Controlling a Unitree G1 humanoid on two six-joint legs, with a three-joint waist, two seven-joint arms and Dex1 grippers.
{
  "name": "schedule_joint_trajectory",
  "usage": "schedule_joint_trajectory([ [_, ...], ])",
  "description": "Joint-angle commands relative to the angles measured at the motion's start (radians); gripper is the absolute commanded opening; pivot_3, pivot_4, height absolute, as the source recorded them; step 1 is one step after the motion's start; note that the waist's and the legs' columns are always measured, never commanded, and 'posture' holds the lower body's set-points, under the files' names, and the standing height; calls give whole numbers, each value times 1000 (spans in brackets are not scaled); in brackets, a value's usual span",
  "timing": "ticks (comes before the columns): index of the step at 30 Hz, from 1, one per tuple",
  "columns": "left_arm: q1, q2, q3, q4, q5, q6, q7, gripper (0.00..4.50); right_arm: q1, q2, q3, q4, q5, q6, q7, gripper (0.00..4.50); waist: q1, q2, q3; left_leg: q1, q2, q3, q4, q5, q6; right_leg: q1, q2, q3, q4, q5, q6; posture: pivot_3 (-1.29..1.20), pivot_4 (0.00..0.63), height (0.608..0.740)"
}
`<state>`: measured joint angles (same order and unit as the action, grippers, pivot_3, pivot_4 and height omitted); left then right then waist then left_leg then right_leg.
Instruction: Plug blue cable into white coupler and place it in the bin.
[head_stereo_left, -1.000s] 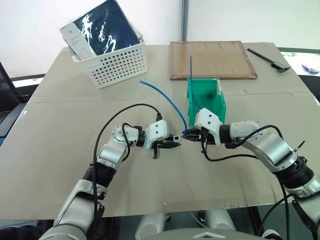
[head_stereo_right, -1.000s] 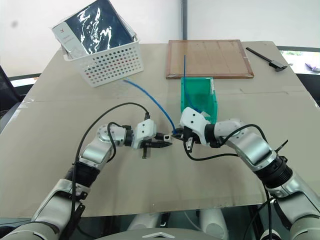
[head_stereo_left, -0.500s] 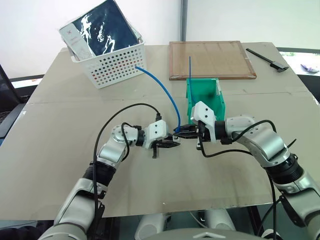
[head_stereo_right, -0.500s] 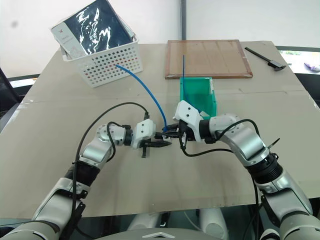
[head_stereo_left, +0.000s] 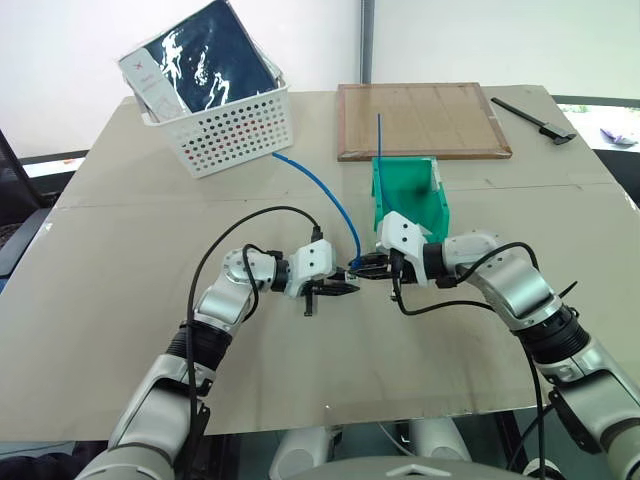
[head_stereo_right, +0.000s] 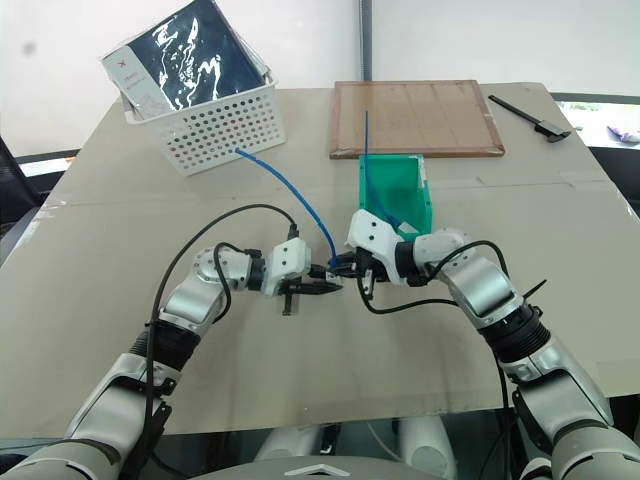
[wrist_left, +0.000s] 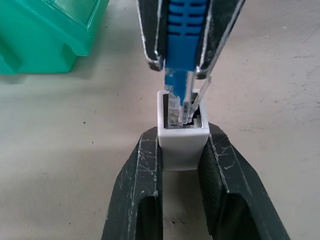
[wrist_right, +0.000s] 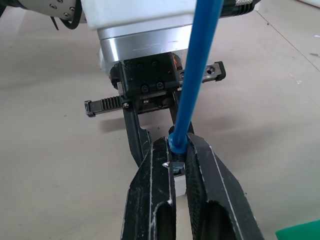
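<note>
My left gripper (wrist_left: 182, 150) pinches the white coupler (wrist_left: 182, 140) between its two fingers, socket facing outward, just above the table (head_stereo_left: 120, 300). My right gripper (wrist_left: 180, 67) is clamped on the blue boot of the blue cable (head_stereo_left: 325, 190), right behind its clear plug, and the plug tip sits in the mouth of the coupler's socket; I cannot tell whether it is fully seated. The two grippers meet tip to tip near the middle of the table, in front of the bin (head_stereo_left: 410, 195). A second ago the right gripper stood slightly apart from the coupler, closer to the bin's front; now the gap is closed, and the cable's free end still arcs up toward the white basket (head_stereo_left: 225, 125). The left gripper has kept its place. A second, straighter blue cable (head_stereo_left: 379, 135) stands up out of the green bin. Beyond it lies a wooden board (head_stereo_left: 425, 120), with a black tool (head_stereo_left: 535, 120) at the far right corner. The basket holds a dark packet, and a pale wall rises behind the table.
</note>
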<state>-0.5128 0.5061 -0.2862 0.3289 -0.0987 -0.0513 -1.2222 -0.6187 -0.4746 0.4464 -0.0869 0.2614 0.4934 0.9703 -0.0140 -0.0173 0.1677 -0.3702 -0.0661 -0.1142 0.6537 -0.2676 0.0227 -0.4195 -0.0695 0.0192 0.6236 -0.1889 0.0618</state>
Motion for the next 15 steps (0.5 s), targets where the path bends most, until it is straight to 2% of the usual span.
schedule_joint_trajectory([
  [1,3,3,-5,-1,13,0,-1,404,-2,-20,36,22,-37,30,44,0,0,0,0,0,0,0,0,0,0,0,0,0,0,0,0,0,150,740],
  [15,8,-2,-5,-15,12,6,12,404,-130,-12,87,104,-85,54,187,0,0,0,0,1,0,0,0,0,0,1,0,0,0,0,0,0,150,740],
])
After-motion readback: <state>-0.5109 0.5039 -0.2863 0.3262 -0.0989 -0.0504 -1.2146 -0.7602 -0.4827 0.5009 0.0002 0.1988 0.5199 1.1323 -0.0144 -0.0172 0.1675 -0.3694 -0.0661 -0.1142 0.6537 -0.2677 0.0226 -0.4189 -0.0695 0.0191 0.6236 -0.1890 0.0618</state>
